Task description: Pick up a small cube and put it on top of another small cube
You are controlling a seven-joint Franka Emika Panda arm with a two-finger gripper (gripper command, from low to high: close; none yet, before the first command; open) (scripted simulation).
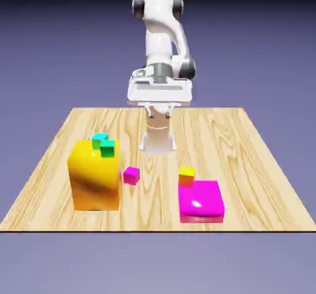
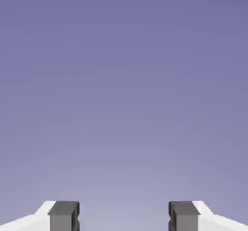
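A: What is the hand (image 2: 124, 218) doing?
B: Its two grey fingertips (image 2: 63, 215) stand wide apart with nothing between them, only the plain backdrop beyond.

A: And the cubes?
B: Not all down on the worktop (image 1: 203, 132). A small magenta cube (image 1: 131, 175) lies just beside a big yellow block (image 1: 94, 178), which carries a teal cube (image 1: 99, 140) and a green cube (image 1: 107, 148) touching each other. Toward the exterior view's right, a small orange cube (image 1: 186, 176) sits by the far corner of a flat pink block (image 1: 201, 202).
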